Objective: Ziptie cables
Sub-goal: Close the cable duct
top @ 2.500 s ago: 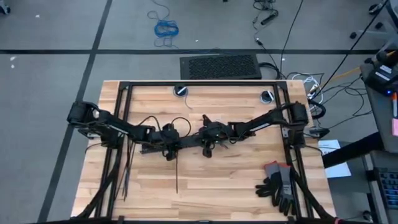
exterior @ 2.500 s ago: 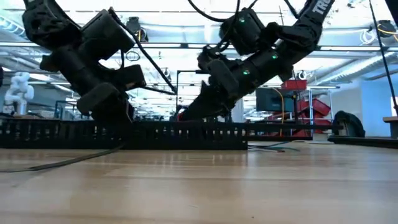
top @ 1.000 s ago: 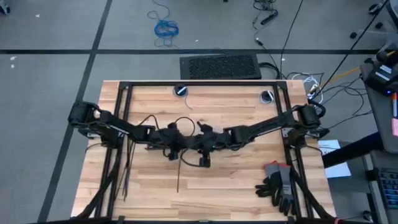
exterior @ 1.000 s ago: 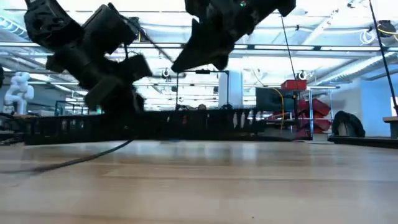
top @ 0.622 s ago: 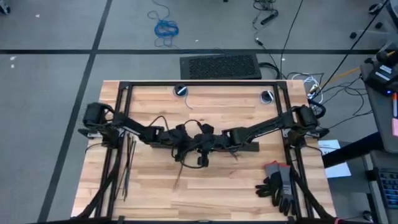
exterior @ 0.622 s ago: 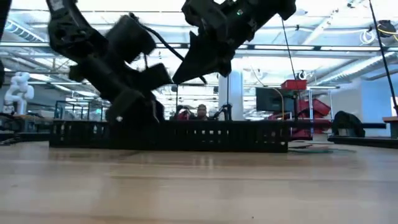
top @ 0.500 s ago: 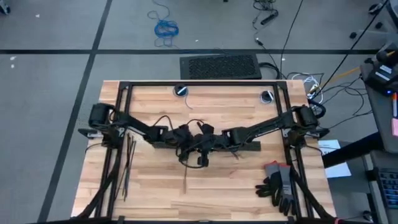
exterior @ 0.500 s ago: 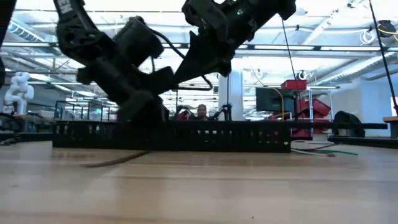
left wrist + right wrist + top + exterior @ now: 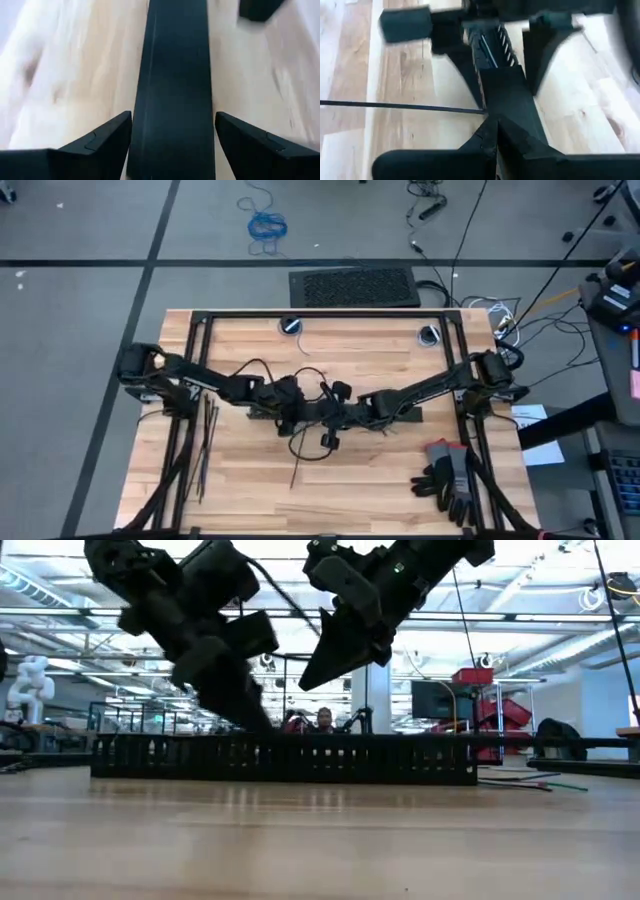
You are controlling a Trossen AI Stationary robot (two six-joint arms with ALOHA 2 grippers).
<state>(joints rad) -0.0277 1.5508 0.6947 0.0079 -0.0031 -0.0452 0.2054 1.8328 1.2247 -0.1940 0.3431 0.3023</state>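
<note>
A long black slotted bar point(image 9: 285, 760) lies across the table's middle. My left gripper point(image 9: 172, 145) is open above it, one finger on each side of the bar point(image 9: 172, 85); I see no touch. My right gripper point(image 9: 492, 131) faces it from the right, shut on a thin dark ziptie point(image 9: 395, 106), which shows in the high view as a strip point(image 9: 303, 465) running toward the near edge. Thin green and dark cables point(image 9: 540, 783) lie on the table by the bar's right end. Several more zipties point(image 9: 205, 455) lie at the table's left. My right gripper pinches one end of the ziptie point(image 9: 479, 110) between its two fingertips. The fingers slant down from the table's right and lie across the strip. The rest of the strip sticks out sideways toward the near edge; whether its free end touches the wood I cannot tell.
A pair of dark gloves point(image 9: 448, 478) lies at the near right. A black frame point(image 9: 320, 317) rims the table's far side and both sides. Bare wood point(image 9: 360, 490) stretches along the near edge.
The bar has slid a little toward the table's right edge. My left gripper has risen from the bar's level. The ziptie that trailed on the wood in front of the bar has moved right and no longer shows there in the low view.
</note>
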